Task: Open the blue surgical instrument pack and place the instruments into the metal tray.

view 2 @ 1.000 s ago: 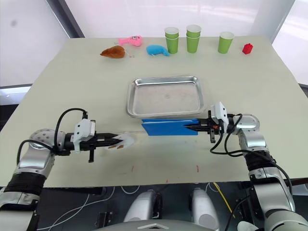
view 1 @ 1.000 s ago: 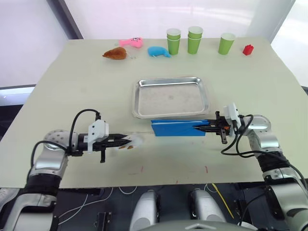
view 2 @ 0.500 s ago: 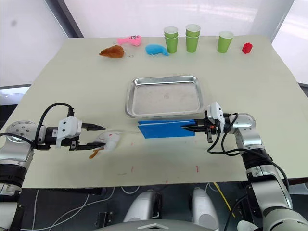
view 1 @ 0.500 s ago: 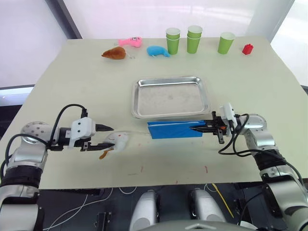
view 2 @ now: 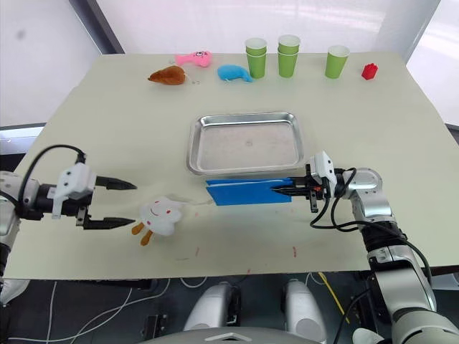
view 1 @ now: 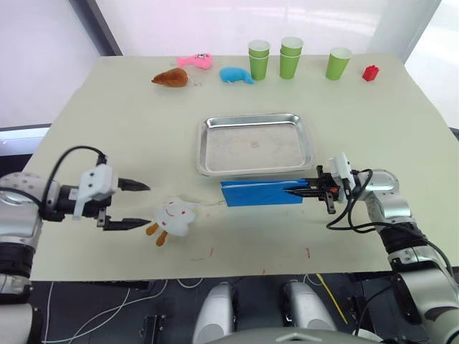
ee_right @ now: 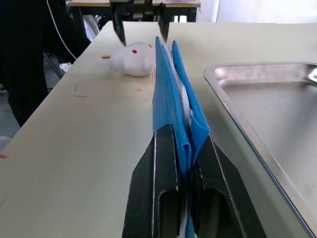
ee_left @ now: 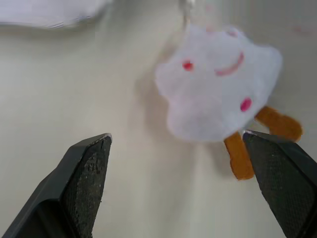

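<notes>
Blue surgical instrument pack clamped edgewise in right gripper jaws, seemingly folded.

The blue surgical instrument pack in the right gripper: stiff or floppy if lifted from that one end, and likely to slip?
The blue surgical instrument pack is layered fabric, but stiff enough that its free end stays straight. The right gripper pinches only one edge, so the layers may spread open. The cloth looks matte, so slipping seems unlikely.

bright blue pack, shiny silver tray, white plush with orange legs and pink cheeks, green cups
</notes>
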`<action>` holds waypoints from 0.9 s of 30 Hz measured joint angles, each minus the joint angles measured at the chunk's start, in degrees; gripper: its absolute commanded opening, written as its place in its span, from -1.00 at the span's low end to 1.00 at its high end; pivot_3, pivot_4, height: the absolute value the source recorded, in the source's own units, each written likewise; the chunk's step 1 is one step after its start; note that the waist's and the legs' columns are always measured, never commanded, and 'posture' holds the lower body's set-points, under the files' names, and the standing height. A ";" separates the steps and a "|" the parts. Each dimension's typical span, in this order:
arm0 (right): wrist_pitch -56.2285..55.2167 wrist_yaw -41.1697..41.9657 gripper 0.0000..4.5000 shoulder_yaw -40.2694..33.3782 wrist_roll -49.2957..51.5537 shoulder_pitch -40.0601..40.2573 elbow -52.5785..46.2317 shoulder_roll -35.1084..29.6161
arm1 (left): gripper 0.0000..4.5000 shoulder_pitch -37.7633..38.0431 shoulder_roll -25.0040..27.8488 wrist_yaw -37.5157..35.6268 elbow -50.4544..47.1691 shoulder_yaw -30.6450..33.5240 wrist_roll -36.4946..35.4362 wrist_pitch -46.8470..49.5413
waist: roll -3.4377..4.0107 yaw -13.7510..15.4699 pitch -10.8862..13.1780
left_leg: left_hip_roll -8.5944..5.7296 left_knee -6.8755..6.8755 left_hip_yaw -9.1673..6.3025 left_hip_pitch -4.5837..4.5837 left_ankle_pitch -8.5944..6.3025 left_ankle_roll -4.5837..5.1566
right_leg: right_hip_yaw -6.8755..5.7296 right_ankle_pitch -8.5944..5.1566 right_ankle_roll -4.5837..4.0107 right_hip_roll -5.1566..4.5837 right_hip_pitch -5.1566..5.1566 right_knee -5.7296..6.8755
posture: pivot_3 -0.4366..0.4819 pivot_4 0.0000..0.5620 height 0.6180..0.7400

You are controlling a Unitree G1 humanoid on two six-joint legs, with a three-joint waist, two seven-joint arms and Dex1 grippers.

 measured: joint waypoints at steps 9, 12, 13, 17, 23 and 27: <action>0.15 0.15 -1.00 0.02 0.07 0.08 -0.09 0.01 | 0.98 -7.68 -7.45 2.16 -3.65 2.54 -4.95 8.72 | -0.03 0.06 0.01 | -0.04 0.02 0.00 -0.01 0.01 -0.01 | -0.01 0.01 0.01 0.02 0.00 0.00 | -0.05 -0.47 1.00; 0.19 0.15 -1.00 0.05 0.09 0.10 -0.10 0.06 | 0.98 -8.77 -12.06 3.82 -4.09 1.22 -4.25 8.30 | -0.03 0.07 0.01 | -0.05 0.03 0.00 -0.02 0.01 -0.01 | 0.00 0.01 0.01 0.02 0.00 0.01 | -0.05 -0.47 1.00; 0.21 0.16 -1.00 0.03 0.11 0.12 -0.10 0.05 | 0.98 -9.41 -14.36 4.97 -3.99 0.49 -3.25 7.97 | -0.04 0.08 0.01 | -0.07 0.04 0.00 -0.02 0.01 -0.01 | 0.01 0.01 0.01 0.02 0.00 0.02 | -0.05 -0.47 1.00; 0.21 0.16 -1.00 0.02 0.09 0.10 -0.06 0.03 | 0.98 -11.10 -20.32 7.03 -3.60 -2.16 -0.43 6.30 | -0.04 0.11 0.01 | -0.08 0.05 0.01 -0.03 0.01 -0.02 | 0.02 0.01 0.01 0.02 0.00 0.02 | -0.05 -0.47 1.00; 0.20 0.15 -1.00 0.04 0.09 0.08 -0.04 0.06 | 0.98 -13.00 -24.69 7.31 -1.52 -5.04 2.48 4.47 | -0.04 0.07 0.01 | -0.08 0.07 0.00 -0.03 0.01 -0.02 | 0.02 0.01 0.01 0.03 0.00 0.04 | -0.05 -0.47 1.00; 0.20 0.14 -1.00 0.03 0.09 0.09 -0.04 0.05 | 0.76 -13.75 -25.39 7.06 -1.40 -5.41 2.86 4.48 | -0.04 0.07 0.01 | -0.08 0.08 0.00 -0.03 0.01 -0.02 | 0.03 0.02 0.01 0.03 0.00 0.04 | -0.05 -0.47 1.00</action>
